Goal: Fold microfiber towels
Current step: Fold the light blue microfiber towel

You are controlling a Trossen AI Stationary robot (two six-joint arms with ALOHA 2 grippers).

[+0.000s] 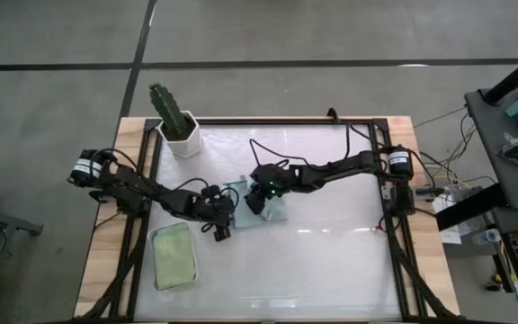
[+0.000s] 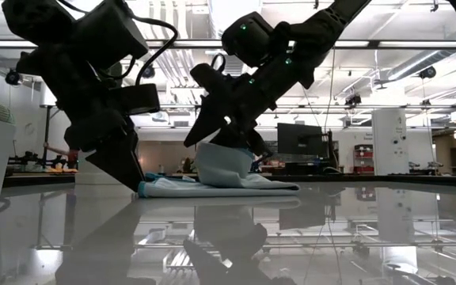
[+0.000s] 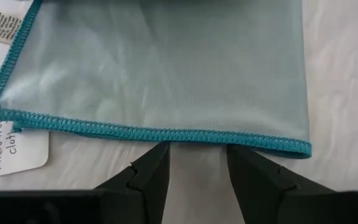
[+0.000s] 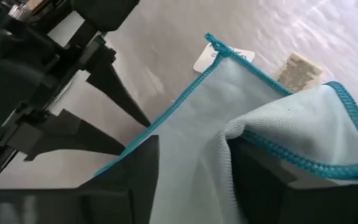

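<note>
your right gripper (image 1: 257, 200) is sitting right over the pale blue towel (image 1: 272, 209) near the middle of the table, a bit toward the left edge. in its wrist view the fingers stand apart with a raised flap of the cloth between them, draped over one finger. looks to me like it's letting go, not pinching, but i can't swear the cloth is fully free (the fabric hides the fingertips). from table height you can see that flap humped up under the gripper while the rest of the towel lies flat.

your left gripper (image 1: 220, 223) is just beside the towel's near-left edge, fingers parted and holding nothing. its own view shows the two tips either side of the teal stitched hem (image 3: 160, 132), just short of it, with a white label (image 3: 17, 152) poking out at the corner.

further out: the sage green towel (image 1: 174, 255) lies in the white tray (image 1: 196, 270) by the front-left corner, well apart from the action, and a potted cactus (image 1: 174, 115) stands at the back-left corner.

what could bite you from here, as i see it:
- microfiber clings, so if the right arm lifts away with the flap still hooked on a finger, it drags the fold open.
- the left fingers are low at the hem, so pushing forward could bunch the edge rather than catch it.
- the two grippers are close, so crossing paths risks a bump.
</note>
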